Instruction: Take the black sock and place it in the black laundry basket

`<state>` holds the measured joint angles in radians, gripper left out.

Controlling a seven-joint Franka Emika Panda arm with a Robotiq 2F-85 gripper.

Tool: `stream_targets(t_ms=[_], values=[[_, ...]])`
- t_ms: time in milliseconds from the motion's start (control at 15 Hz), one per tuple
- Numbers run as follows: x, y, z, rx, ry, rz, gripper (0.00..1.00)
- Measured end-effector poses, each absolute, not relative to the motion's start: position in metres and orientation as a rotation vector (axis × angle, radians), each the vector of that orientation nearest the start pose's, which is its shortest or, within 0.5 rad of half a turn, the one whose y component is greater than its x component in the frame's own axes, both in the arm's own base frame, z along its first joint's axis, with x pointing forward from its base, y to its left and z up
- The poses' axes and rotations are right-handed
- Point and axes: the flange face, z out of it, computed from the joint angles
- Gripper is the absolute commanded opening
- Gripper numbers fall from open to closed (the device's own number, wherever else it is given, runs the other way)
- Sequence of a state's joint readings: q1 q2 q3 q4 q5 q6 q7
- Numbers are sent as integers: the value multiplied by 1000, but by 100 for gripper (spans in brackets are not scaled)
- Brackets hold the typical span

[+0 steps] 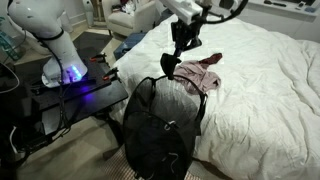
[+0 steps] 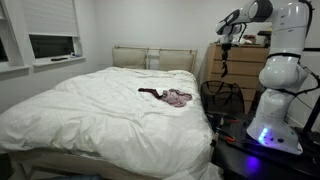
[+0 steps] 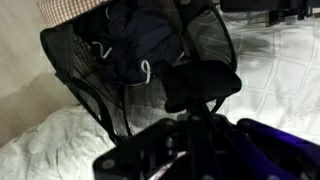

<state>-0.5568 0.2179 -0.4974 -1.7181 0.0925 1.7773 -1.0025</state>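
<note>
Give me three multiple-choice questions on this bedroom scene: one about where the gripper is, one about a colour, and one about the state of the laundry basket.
1. Where is the gripper?
A. Above the laundry basket beside the bed
B. Over the pillows
C. Down at the floor

2. What colour is the bed's covering?
A. Blue
B. White
C. Grey

3. How is the laundry basket?
A. Tipped on its side
B. Folded flat
C. Upright with dark clothes inside

Answers:
1 A: the wrist view looks down into the basket past the held black sock.
2 B: the bed is white in both exterior views.
3 C: it stands open-topped with dark clothes in it.
</note>
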Motion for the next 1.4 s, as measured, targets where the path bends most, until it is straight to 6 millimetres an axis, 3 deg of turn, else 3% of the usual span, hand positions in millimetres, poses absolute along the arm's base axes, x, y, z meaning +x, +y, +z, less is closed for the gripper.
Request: stream_targets(t_ms=[400, 467, 600, 1000, 1200, 1400], values=[[300, -548, 412, -2990, 188, 193, 0], [297, -554, 408, -2987, 198, 199, 26], [294, -563, 400, -2982, 212, 206, 34], [298, -581, 396, -2995, 215, 199, 80], [304, -583, 399, -3005, 199, 189, 99], [324, -575, 402, -3013, 161, 175, 100]])
